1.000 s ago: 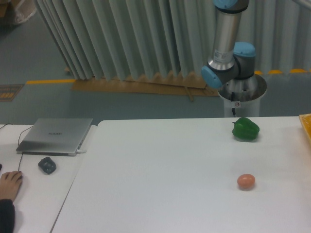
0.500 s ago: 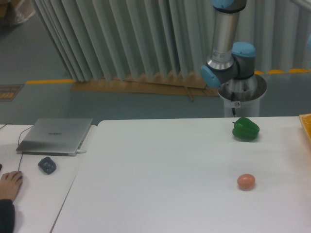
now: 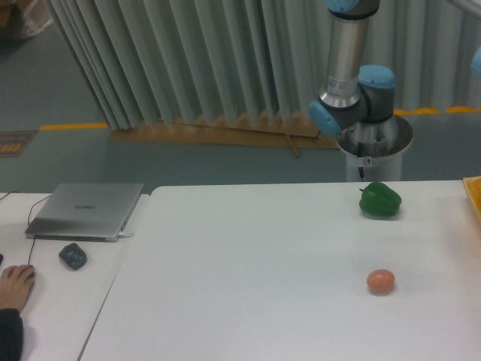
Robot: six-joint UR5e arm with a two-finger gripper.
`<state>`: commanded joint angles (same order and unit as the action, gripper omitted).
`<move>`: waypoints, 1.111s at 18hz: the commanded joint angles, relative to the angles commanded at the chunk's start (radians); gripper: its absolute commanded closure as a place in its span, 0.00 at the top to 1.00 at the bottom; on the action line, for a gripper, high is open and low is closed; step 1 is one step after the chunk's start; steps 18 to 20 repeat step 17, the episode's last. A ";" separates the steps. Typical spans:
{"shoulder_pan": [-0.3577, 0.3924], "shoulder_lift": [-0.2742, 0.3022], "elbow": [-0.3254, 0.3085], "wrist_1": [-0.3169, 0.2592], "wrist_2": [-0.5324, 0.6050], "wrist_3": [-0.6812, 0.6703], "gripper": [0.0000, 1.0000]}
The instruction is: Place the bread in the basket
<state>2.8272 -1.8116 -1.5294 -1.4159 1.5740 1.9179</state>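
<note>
The bread is out of view. The basket [image 3: 474,197] shows only as a yellow-orange sliver with a raised rim at the right edge of the white table [image 3: 263,286]. Only the arm's lower links [image 3: 349,68] and its round grey base [image 3: 374,147] appear behind the table, rising out of the top of the frame. A small blue part of the arm [image 3: 476,64] shows at the right edge. The gripper itself is outside the picture.
A green bell pepper [image 3: 379,200] sits at the table's back right. An orange-brown egg [image 3: 380,281] lies nearer the front. On the left table are a closed laptop [image 3: 85,211], a dark mouse [image 3: 72,256] and a person's hand [image 3: 13,289].
The arm's upright link has shifted slightly left, and a blue part of the arm has come into view at the right edge. The objects on the table have not moved.
</note>
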 joint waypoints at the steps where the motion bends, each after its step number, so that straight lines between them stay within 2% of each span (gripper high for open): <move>1: -0.023 -0.005 0.000 0.003 -0.005 -0.072 1.00; 3: -0.072 -0.024 -0.003 0.014 -0.002 -0.152 1.00; 6: -0.136 -0.034 -0.024 0.069 0.005 -0.174 1.00; 9: -0.181 -0.028 -0.025 0.074 0.004 -0.246 1.00; 20: -0.193 -0.026 -0.028 0.074 0.008 -0.247 1.00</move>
